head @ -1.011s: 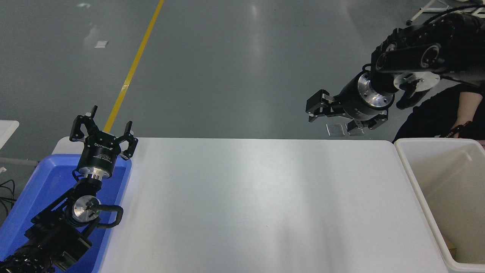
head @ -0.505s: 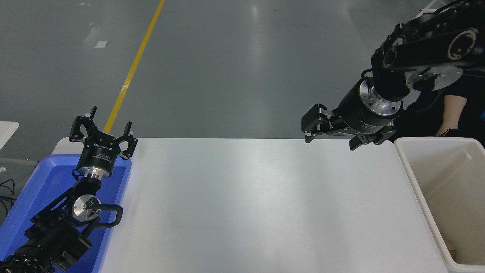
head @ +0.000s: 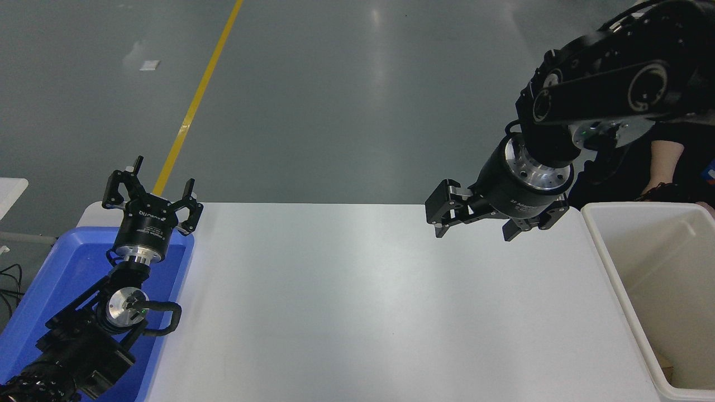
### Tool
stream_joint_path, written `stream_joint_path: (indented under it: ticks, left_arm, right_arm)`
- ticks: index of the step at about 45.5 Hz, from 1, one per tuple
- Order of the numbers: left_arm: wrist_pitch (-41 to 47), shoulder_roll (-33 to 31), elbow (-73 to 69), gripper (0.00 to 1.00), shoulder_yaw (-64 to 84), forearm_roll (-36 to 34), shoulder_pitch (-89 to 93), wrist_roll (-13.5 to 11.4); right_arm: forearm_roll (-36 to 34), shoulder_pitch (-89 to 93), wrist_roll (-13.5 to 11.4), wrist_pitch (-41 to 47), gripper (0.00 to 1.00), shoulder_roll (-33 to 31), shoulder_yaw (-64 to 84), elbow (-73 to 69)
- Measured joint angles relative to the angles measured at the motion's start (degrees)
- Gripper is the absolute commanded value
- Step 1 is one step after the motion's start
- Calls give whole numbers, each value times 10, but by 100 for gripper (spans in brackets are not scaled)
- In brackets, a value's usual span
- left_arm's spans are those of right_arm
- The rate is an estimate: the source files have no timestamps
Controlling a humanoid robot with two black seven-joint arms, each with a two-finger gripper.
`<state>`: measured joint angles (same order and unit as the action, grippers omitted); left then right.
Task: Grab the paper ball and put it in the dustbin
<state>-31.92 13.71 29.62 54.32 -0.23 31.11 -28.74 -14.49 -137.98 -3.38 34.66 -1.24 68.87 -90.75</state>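
Observation:
The paper ball does not show anywhere on the white table (head: 357, 312). The off-white dustbin (head: 602, 240) stands at the table's right end. A small tan patch lies low inside it near the frame's edge, too little to identify. My right gripper (head: 473, 228) hangs open and holds nothing, over the table's far right part, just left of the dustbin's far corner. My left gripper (head: 151, 192) is open and parked above the far end of the blue tray.
A bright blue tray (head: 33, 312) sits at the table's left end under the left arm. A person in dark clothing (head: 665, 167) is behind the dustbin at the top right, partly hidden by my right arm.
My right gripper has moved to the left, from above the floor beyond the table to over its far right part. It stayed open. The left arm has not moved.

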Motion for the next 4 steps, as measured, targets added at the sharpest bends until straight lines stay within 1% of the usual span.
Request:
stream_joint_path:
  ticks: [4]
  left_arm:
    - [0, 0, 0, 98, 0, 0, 0, 0]
  right_arm:
    - [0, 0, 0, 0, 100, 2, -1, 0]
